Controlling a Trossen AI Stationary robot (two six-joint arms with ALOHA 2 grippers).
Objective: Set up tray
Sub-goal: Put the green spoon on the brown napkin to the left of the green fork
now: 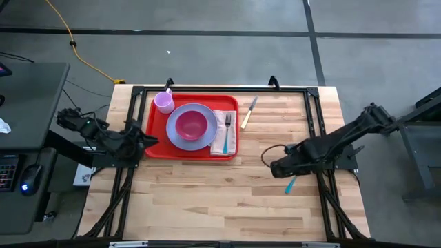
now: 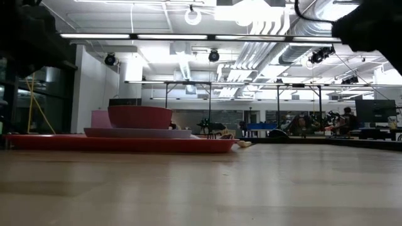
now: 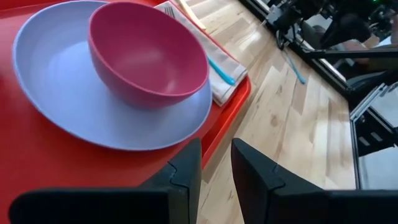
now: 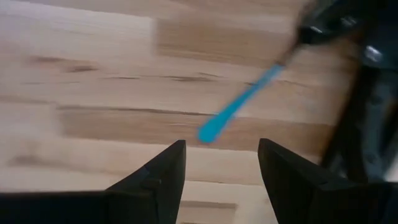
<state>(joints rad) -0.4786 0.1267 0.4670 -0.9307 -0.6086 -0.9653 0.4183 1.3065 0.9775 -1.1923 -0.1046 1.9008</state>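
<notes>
**A:** If you look straight down, your tray (image 1: 153, 148) sits toward the far-left part of the wooden surface (image 1: 227, 200), just inside the far-left corner of the black frame. The lavender plate (image 1: 175, 136) is on it with the dark pink bowl (image 1: 191, 125) in the middle of the plate, and the small pink cup (image 1: 164, 102) is in the tray's far-left corner. There's a folded napkin (image 1: 231, 134) along the tray's right side with a fork (image 1: 227, 131) lying on it, blue handle pointing toward the near edge.

**B:** Where are your arms, though?

**A:** Your left end effector (image 3: 214, 165) is right at the tray's left rim. In its wrist camera the fingers stand only a little apart with just a slim gap, hanging over the rim and the bare wood beside it. You're not grasping anything there as far as I can see.

**B:** And the right one?

**A:** Your right end effector (image 4: 221, 165) is out on the right side of the surface, well apart from the tray. Fingers are partly open, nothing between them. A utensil with a blue handle (image 4: 239, 102) lies on the wood just ahead of them, not touching. Its far end is too blurry to name.

**B:** Anything else off the tray?

**A:** A knife (image 1: 248, 112) with a pale handle lies on the wood just beside the tray's far-right corner.
</notes>
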